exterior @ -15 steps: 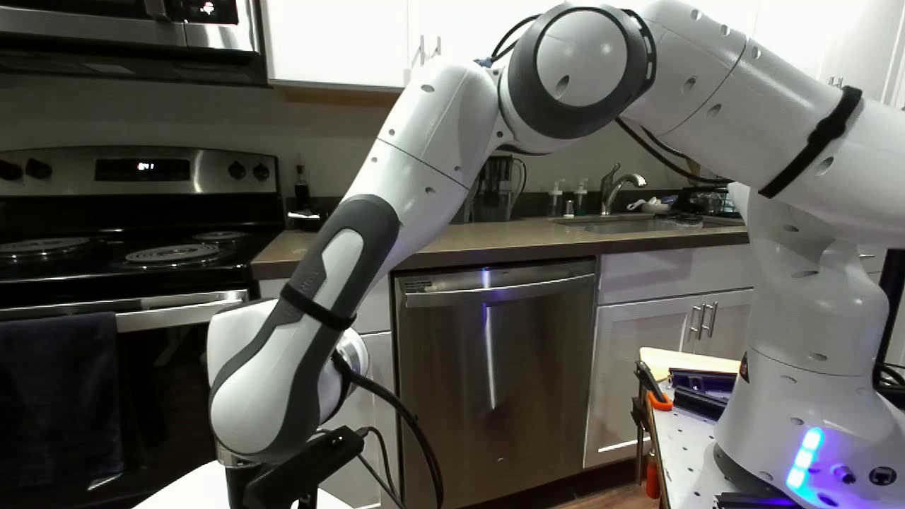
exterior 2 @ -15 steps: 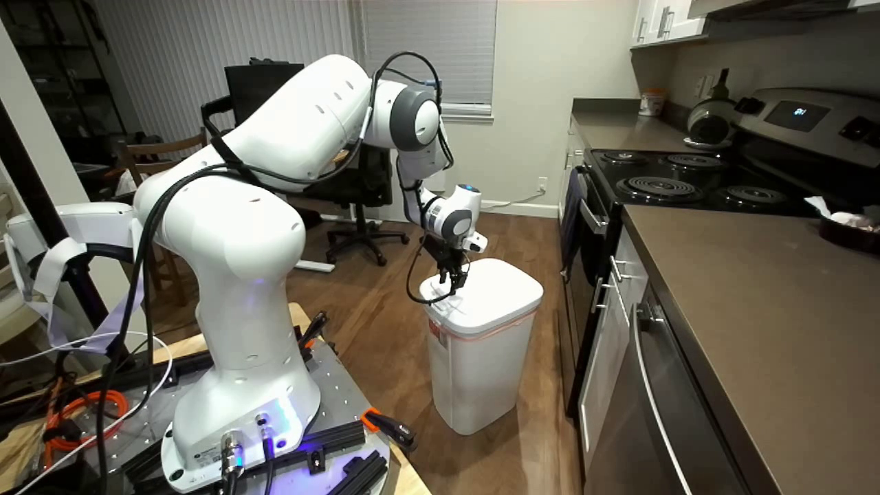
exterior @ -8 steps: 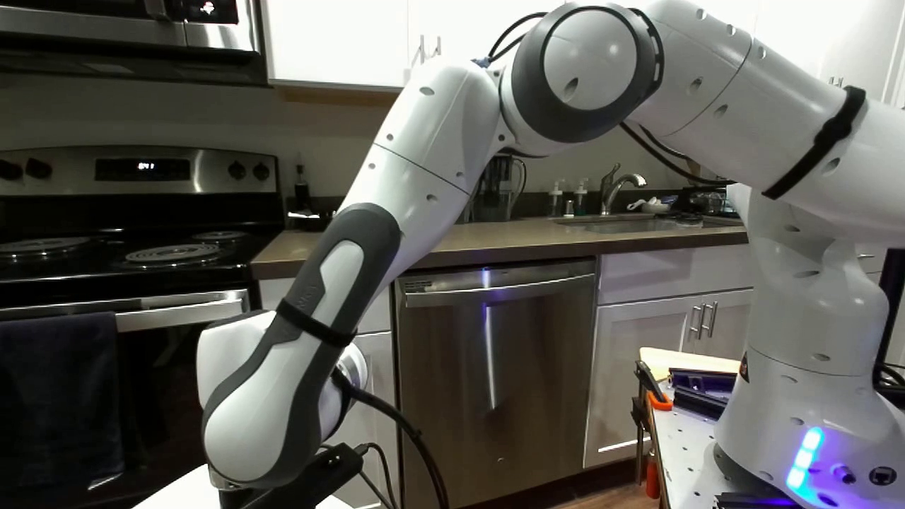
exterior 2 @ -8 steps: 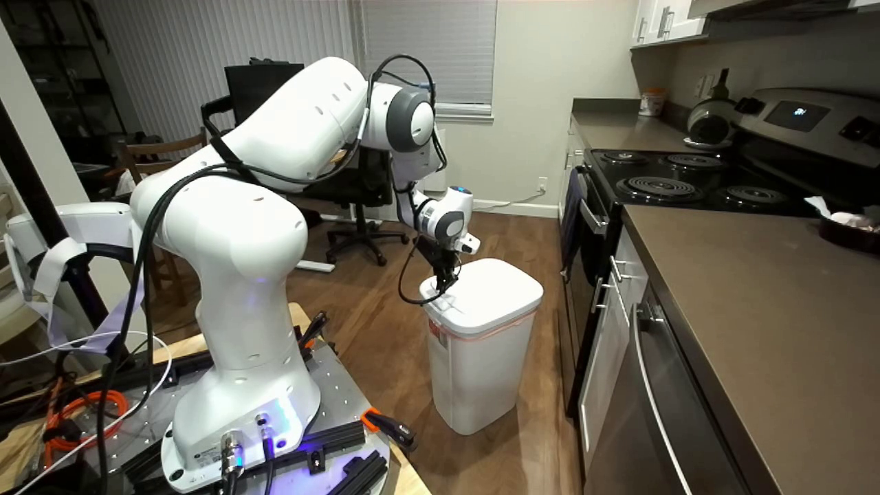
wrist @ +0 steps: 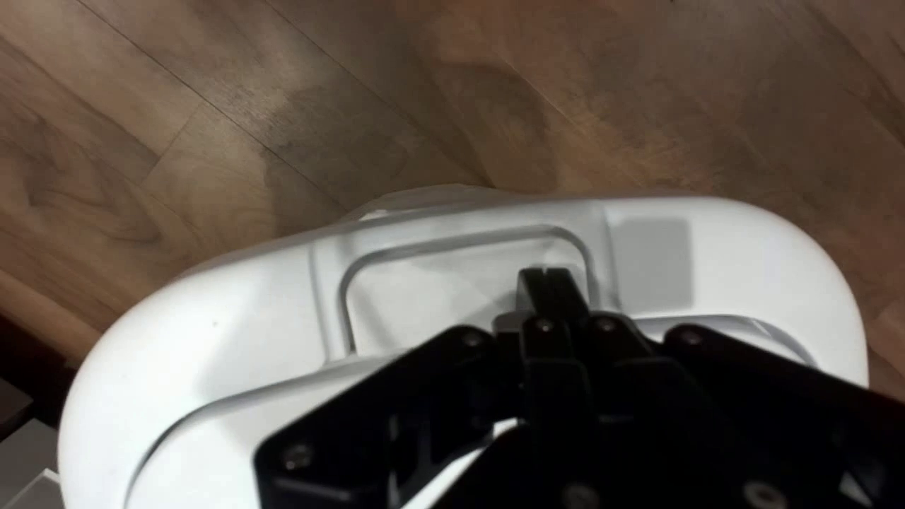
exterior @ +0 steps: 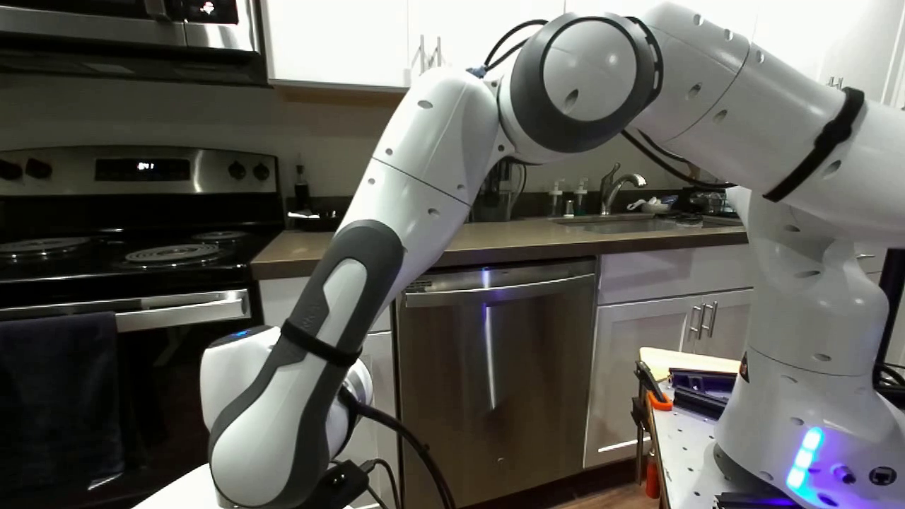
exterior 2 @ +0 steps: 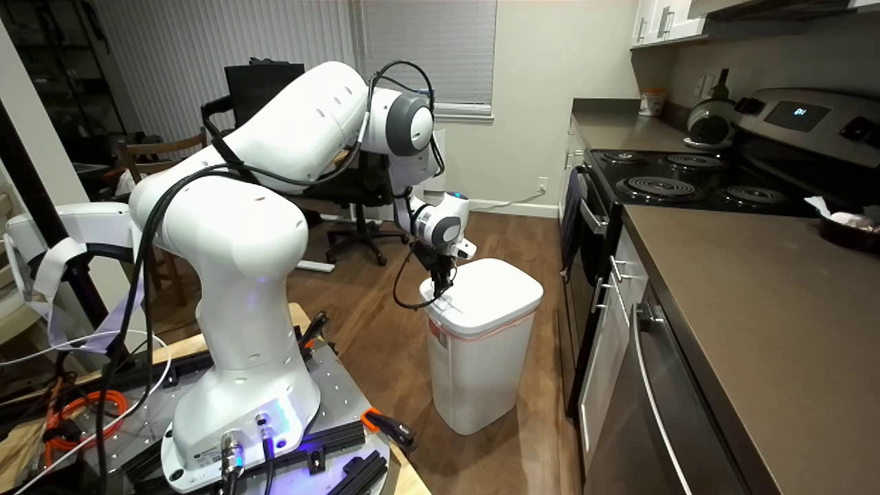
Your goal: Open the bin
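Observation:
The white bin [exterior 2: 481, 371] stands on the floor with its lid [exterior 2: 498, 292] down. Over the near left end of that lid, in an exterior view, my gripper [exterior 2: 441, 291] points downward. The wrist view shows the lid's rounded end and a recessed panel [wrist: 438, 290] set into it. There my gripper [wrist: 544, 271] is shut, its two dark fingertips together with nothing between them, over the right part of the panel. Whether the tips touch the panel cannot be made out. Only a white corner of the lid [exterior: 180, 493] shows in an exterior view, and the fingers lie below that frame.
A stove [exterior 2: 677, 179] and a counter [exterior 2: 742, 289] run along one side of the bin, with a steel dishwasher [exterior: 495, 382] under the counter. The robot's base stands on a metal-topped table [exterior 2: 344, 385]. A black cable [exterior 2: 405, 302] loops beside the gripper.
My gripper has gone from open to shut. The arm has moved down and toward the near left end of the bin's lid. The lid has not moved.

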Robot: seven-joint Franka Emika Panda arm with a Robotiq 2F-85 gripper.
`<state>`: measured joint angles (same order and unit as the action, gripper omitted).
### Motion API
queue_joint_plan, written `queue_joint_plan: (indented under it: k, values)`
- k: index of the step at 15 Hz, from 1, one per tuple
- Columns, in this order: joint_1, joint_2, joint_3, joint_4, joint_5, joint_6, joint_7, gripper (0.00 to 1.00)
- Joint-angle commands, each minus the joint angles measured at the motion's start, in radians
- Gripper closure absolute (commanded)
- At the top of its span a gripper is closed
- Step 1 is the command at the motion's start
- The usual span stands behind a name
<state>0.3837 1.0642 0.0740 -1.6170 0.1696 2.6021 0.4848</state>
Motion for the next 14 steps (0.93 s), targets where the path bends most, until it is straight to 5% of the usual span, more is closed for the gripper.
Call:
queue_joint_plan:
  k: [1,7,11,14]
  values:
    - [0.019,0.012,-0.010,-0.017,0.016,0.030,0.040,0.97]
    - [0.075,-0.122,-0.036,-0.220,0.012,0.239,0.073,0.97]
    - [0.256,-0.228,-0.168,-0.392,0.012,0.435,0.189,0.94]
    - [0.385,-0.298,-0.270,-0.479,0.019,0.462,0.234,0.92]
